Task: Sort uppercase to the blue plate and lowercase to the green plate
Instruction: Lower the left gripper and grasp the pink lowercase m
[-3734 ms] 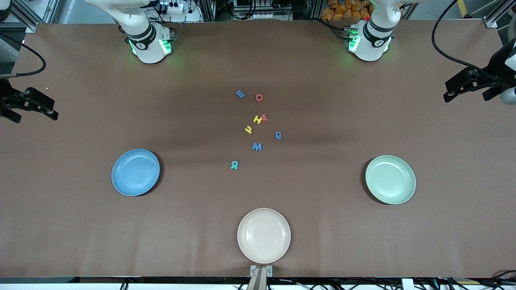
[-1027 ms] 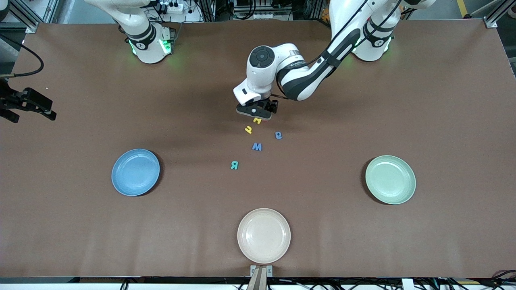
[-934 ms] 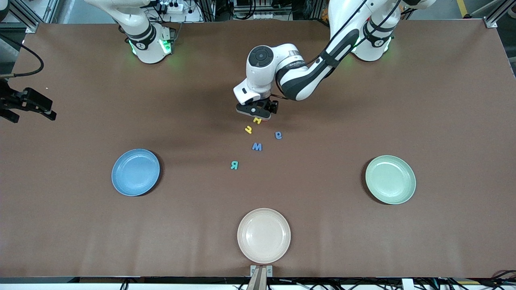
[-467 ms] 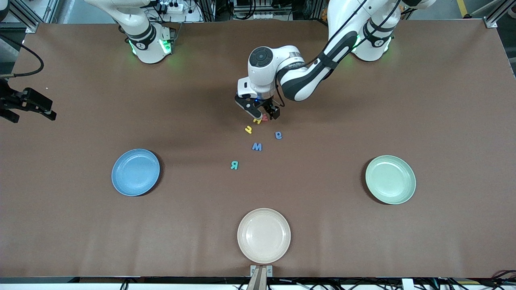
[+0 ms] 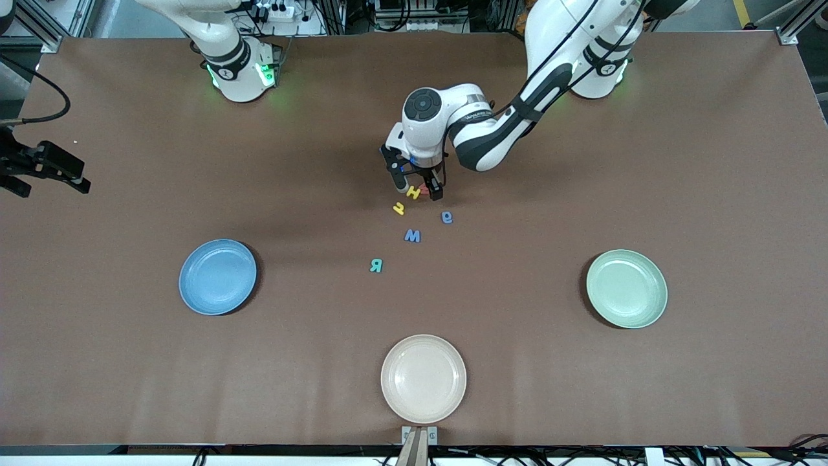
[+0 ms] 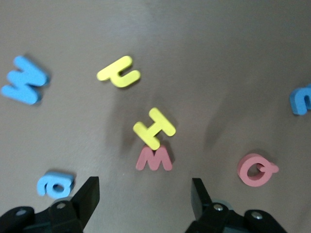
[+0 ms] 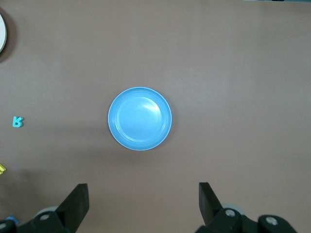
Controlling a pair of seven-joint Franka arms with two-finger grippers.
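My left gripper (image 5: 417,187) is open, low over the yellow H (image 5: 413,192) and the red m (image 5: 424,189) that touches it. In the left wrist view its fingers (image 6: 90,194) stand wide apart, and the red m (image 6: 154,158) and the H (image 6: 154,127) lie just ahead of them. The hooked yellow letter (image 5: 399,208), the round blue letter (image 5: 447,217), the blue M/W (image 5: 413,236) and the teal R (image 5: 376,265) lie nearer the camera. The red Q (image 6: 256,170) and another blue letter (image 6: 301,99) show only in the left wrist view. The blue plate (image 5: 218,277) and the green plate (image 5: 626,288) are empty. My right gripper (image 5: 71,175) waits open, high at the right arm's end.
A cream plate (image 5: 423,378) lies near the table's front edge, nearer the camera than the letters. The right wrist view looks down on the blue plate (image 7: 140,118), with the teal R (image 7: 17,122) at one side.
My left arm has come in from its end of the table to the letters. In the last second its gripper turned and came down low over the H and the red m. The right arm has not moved.
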